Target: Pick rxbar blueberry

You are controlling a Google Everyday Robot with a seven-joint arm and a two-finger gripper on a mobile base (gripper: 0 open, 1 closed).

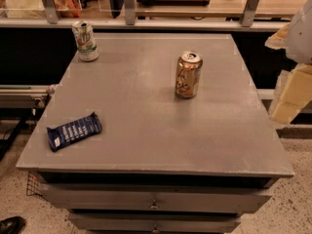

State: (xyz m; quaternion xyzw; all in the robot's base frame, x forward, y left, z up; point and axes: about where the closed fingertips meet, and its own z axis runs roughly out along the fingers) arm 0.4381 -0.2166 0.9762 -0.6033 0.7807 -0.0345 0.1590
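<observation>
The rxbar blueberry [74, 131] is a flat dark navy-blue bar with white lettering. It lies flat near the front left corner of the grey table top [146, 111], slightly angled. My gripper [291, 90] shows as pale cream parts at the right edge of the camera view, beyond the table's right side and far from the bar. Nothing is seen in it.
A gold-brown can [188, 75] stands upright right of the table's centre. A white-green can [86, 41] stands at the back left corner. Drawers [154, 204] sit under the top. A shelf rail with metal posts [129, 6] runs behind the table.
</observation>
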